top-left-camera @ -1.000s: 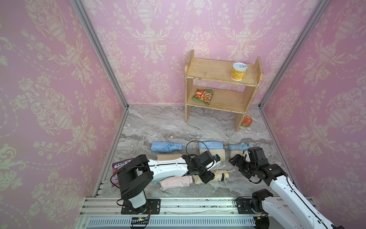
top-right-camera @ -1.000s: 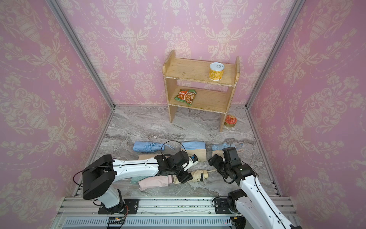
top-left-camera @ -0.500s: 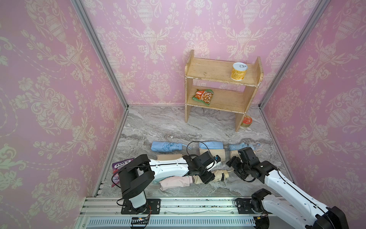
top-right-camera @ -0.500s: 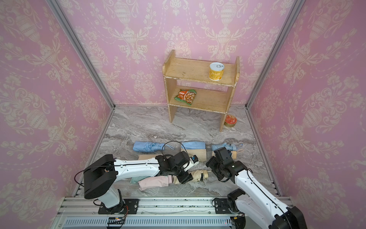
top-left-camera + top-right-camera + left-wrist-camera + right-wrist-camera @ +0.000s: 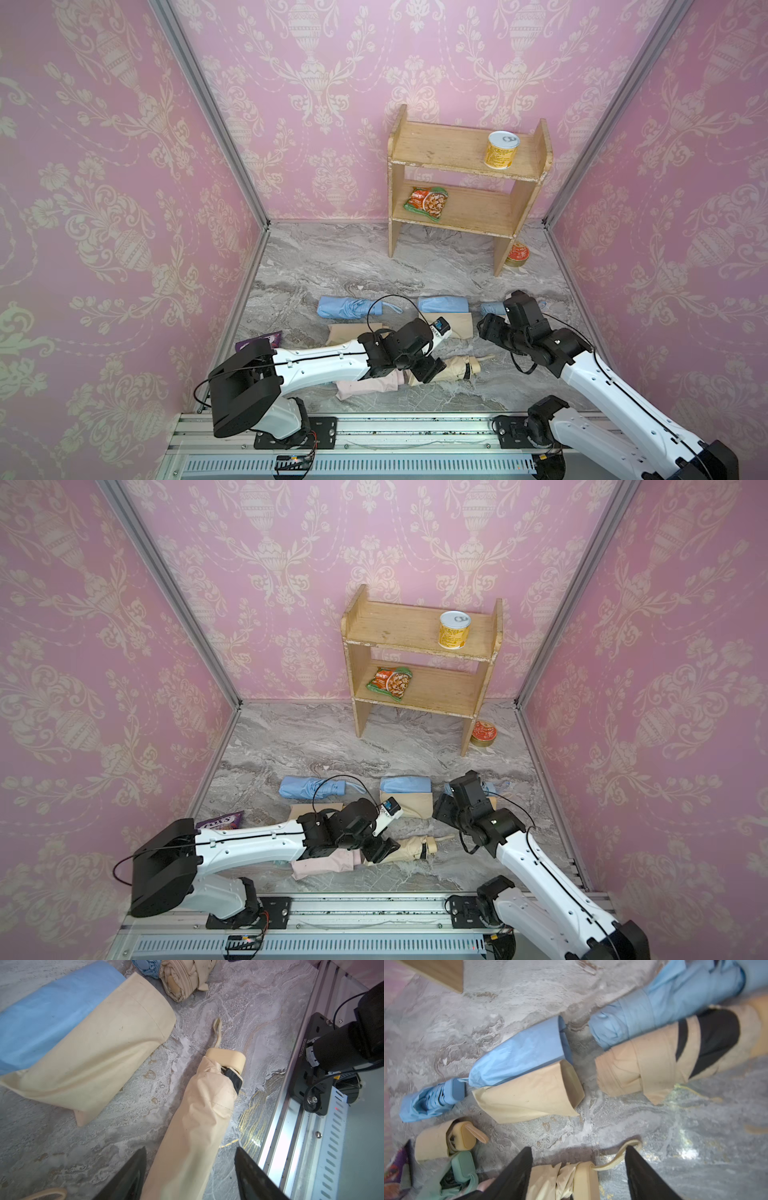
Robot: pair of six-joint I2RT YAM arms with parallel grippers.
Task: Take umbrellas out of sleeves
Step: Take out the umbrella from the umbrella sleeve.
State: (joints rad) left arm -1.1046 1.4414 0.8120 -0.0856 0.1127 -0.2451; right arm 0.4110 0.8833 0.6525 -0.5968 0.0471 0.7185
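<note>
Cream umbrella (image 5: 455, 370) lying near the front edge of the bench (image 5: 332, 266), about midway along it, most of its length inside a cream sleeve (image 5: 193, 1126). Handle (image 5: 226, 1058) and wrist loop (image 5: 217, 1030) protruding toward the right edge.

Left gripper (image 5: 190, 1148) low over the sleeved part, jaws apart: both fingers clear above the fabric, so no clamp.

Right gripper (image 5: 578, 1148) at the handle end, jaws apart, above and behind the handle, bare bench visible between handle and one finger.

Pink fabric roll (image 5: 365, 382) just beside the sleeve's closed end, partly hidden under the left arm.

Farther back, in a row parallel to the front edge: blue umbrella (image 5: 349, 307), flat blue sleeve (image 5: 442, 304), second blue umbrella (image 5: 490, 308) partly behind the right arm. Flat cream sleeve (image 5: 461, 326) just in front of the blue sleeve, touching it.

Purple bag (image 5: 257, 338) near the left edge. Wooden shelf (image 5: 478, 212) at the back right corner.
</note>
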